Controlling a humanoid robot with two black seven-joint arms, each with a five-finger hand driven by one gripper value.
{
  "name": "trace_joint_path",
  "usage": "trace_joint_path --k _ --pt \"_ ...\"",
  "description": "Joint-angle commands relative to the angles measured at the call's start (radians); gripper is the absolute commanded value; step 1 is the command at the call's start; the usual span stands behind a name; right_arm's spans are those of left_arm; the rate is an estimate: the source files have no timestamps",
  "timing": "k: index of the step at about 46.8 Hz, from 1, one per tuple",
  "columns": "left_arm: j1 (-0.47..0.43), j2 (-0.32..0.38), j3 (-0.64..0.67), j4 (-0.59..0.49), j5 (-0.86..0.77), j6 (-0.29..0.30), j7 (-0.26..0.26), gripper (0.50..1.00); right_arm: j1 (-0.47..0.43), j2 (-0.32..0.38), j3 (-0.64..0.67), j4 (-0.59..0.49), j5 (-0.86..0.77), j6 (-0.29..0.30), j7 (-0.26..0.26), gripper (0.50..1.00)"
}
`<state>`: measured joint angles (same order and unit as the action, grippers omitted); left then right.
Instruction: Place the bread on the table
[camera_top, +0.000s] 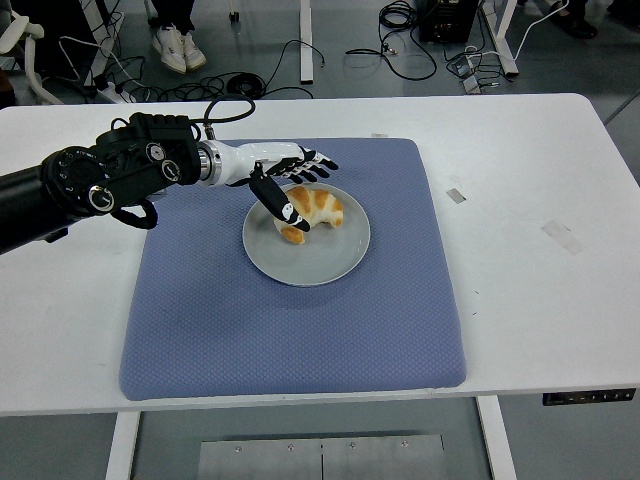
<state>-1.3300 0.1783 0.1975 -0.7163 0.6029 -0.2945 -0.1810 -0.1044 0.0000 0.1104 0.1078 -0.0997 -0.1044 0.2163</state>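
Observation:
A golden croissant-like bread (312, 212) lies on a grey round plate (330, 260) in the middle of a blue mat (290, 330). My left hand (300, 185) reaches in from the left and hovers at the bread's upper left side. Its fingers (316, 162) are spread along the bread's far edge, and the thumb (282, 206) points down across the bread's left end. The hand is open around the bread without closing on it. The right arm is out of view.
The white table (540, 200) carries small tape marks (456, 194) right of the mat. Cables and a person's shoes (178, 45) are on the floor beyond the far edge.

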Motion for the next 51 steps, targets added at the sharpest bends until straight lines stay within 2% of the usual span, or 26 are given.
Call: trace_joint_path --k 1,9,16,45,51 --pt "-0.001 0.000 0.000 0.000 0.000 0.000 0.000 0.933 0.000 0.000 0.000 0.001 0.000 0.000 0.000 1.000" --pt "0.000 0.001 0.000 0.000 0.000 0.000 0.000 0.925 0.000 0.000 0.000 0.001 0.000 0.000 0.000 1.000" --pt "0.002 0.000 0.000 0.000 0.002 0.000 0.000 0.881 0.000 0.000 0.000 0.000 0.000 0.000 0.000 1.000" --pt "0.020 0.001 0.020 0.001 0.003 0.001 0.000 0.878 0.000 0.000 0.000 0.000 0.000 0.000 0.000 1.000" --pt "0.020 0.003 0.022 0.001 0.003 0.003 0.000 0.855 0.000 0.000 0.000 0.000 0.000 0.000 0.000 1.000"
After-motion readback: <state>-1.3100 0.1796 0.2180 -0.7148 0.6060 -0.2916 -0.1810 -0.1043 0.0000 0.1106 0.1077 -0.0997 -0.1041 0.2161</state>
